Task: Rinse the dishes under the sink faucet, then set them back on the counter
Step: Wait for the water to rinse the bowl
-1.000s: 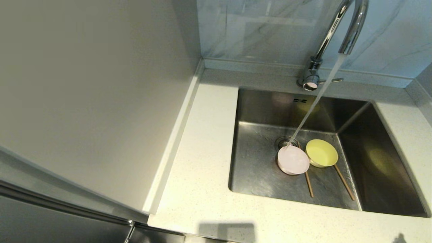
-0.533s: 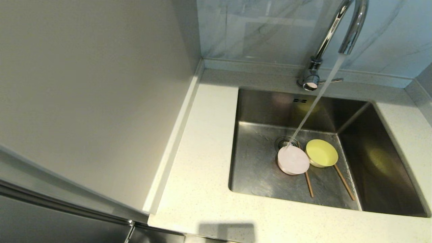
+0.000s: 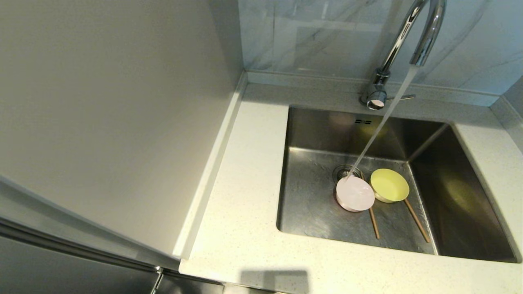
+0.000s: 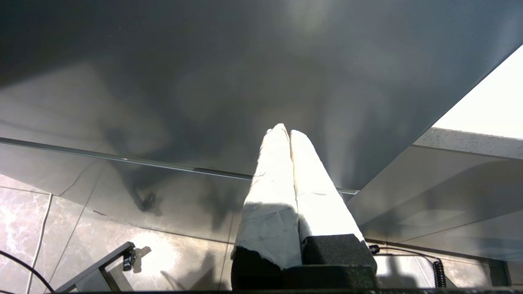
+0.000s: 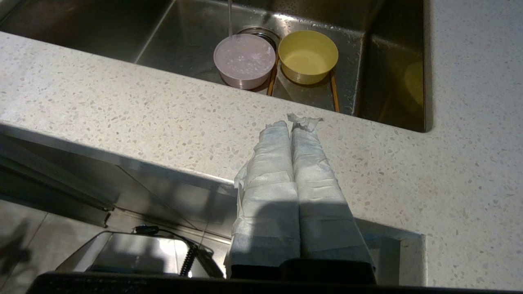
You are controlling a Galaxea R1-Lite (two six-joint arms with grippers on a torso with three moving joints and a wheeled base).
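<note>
Two bowls, one pink (image 3: 355, 193) and one yellow (image 3: 389, 185), and two chopsticks (image 3: 416, 220) lie in the sink (image 3: 310, 204); the right hand (image 5: 291, 121) and the left hand (image 4: 284, 130) are both pressed together, empty.

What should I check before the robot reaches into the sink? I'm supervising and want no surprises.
1. Water running from the sink faucet: ok, the stream lands on the pink bowl.
2. Yellow-green bowl under the stream: not ok, it sits beside it.
3. Chopsticks reachable: ok, partly tucked under the bowls on the sink floor.
4. Right gripper ready to grasp: not ok, shut, empty, above the counter edge.
5. Left gripper: shut, parked left of the counter.
</note>
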